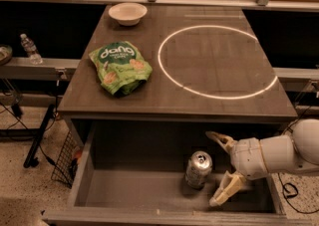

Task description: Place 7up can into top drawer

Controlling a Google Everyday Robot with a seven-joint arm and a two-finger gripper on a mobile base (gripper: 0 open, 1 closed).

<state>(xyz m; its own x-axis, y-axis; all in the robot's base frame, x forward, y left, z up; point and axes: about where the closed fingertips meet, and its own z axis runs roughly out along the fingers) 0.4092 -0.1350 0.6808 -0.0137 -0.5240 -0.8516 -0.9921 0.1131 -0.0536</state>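
The 7up can (199, 169) stands upright on the floor of the open top drawer (124, 190), right of its middle. My gripper (217, 169) reaches in from the right, just right of the can. Its fingers are spread open, one (218, 138) above and behind the can, one (223, 192) lower and nearer. They are apart from the can and hold nothing.
On the tabletop lie a green "dang" snack bag (120, 66) at the left and a white bowl (127, 13) at the back left. A white ring (217, 60) marks the table's right half. A water bottle (30, 49) stands on a ledge at far left.
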